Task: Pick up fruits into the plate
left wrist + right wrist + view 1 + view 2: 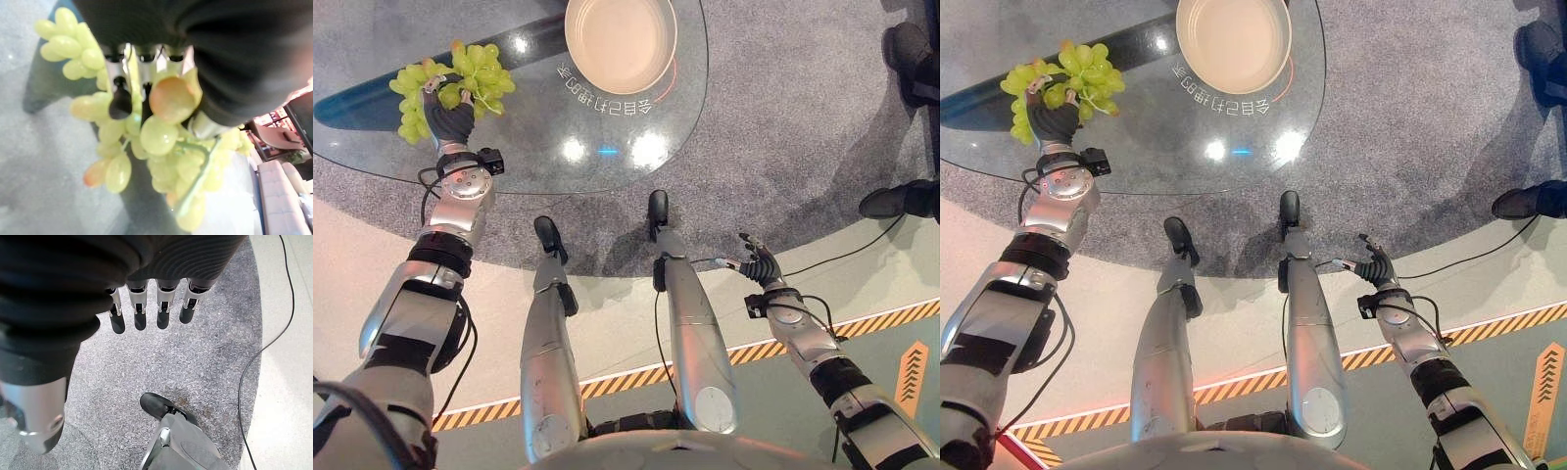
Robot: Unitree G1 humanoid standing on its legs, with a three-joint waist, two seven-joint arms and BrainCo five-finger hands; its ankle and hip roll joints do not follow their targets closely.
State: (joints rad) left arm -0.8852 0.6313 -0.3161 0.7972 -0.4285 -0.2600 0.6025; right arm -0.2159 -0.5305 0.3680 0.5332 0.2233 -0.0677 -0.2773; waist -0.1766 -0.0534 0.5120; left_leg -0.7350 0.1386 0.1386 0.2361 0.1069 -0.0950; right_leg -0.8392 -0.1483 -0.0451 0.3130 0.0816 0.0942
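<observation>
**Grapes in the left hand, plate sitting apart**

Starting at the left: a bunch of green grapes was found at the left end of the glass worktop, with the left hand right in the middle of it. In the left wrist view the silver fingers were seen curled in among the grapes, with fruit bulging out on both sides of them, so the bunch was counted as gripped. It was lifted clear of the glass.

Further along, the cream plate was seen at the far edge of the worktop, well apart from the grapes, and nothing was seen lying in it.

Over on the right, the right hand was hung low over the floor, well away from the worktop. In its own wrist view the fingers were shown loosely relaxed, side by side above the grey carpet, with nothing held.

A person's dark shoes were spotted at the far right edge.
</observation>
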